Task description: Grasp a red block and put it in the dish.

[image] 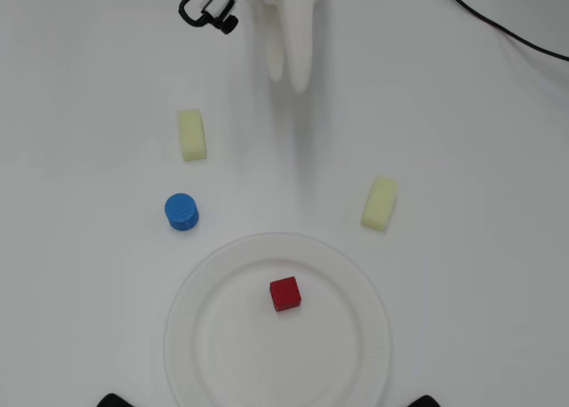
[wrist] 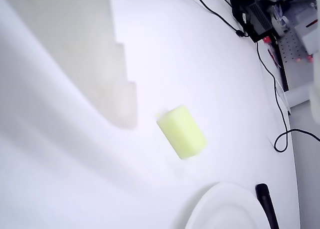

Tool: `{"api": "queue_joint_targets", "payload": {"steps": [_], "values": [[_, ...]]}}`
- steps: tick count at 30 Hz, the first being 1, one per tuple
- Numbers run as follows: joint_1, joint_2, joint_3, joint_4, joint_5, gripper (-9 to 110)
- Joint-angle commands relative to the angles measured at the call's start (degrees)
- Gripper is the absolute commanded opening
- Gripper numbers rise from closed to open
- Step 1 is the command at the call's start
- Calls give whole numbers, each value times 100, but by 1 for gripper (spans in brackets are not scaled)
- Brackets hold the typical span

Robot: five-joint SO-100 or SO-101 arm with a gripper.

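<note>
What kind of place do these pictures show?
Probably a lab or workshop bench: a bare white table with cables, electronic gear at its edge, and test props such as a red block on a dish.

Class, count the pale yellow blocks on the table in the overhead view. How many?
2: one yellow block at upper left above the blue cylinder, another yellow block above the dish's right rim. None appears hidden.

Two yellow blocks point(image: 191, 134) point(image: 380, 203), blue cylinder point(image: 181, 211)
</note>
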Motion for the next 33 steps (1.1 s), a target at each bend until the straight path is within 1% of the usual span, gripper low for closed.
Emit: {"api": "queue_joint_targets", "payload": {"steps": [1, 4, 7, 8, 11, 14, 17, 22, 28, 33], "values": [[97, 738, 334, 501, 272, 30], [352, 1371, 853, 817, 747, 32], [448, 2215, 1529, 1063, 896, 31], [624, 2399, 1617, 1063, 967, 31], [712, 2479, 1819, 1327, 993, 31], [615, 3103, 2391, 1547, 1028, 30], [580, 3085, 2479, 1617, 1354, 28], [9, 3103, 2584, 1591, 1371, 25], [-870, 3129, 2804, 1521, 1151, 20], [-967, 3146, 3067, 1485, 1090, 19]]}}
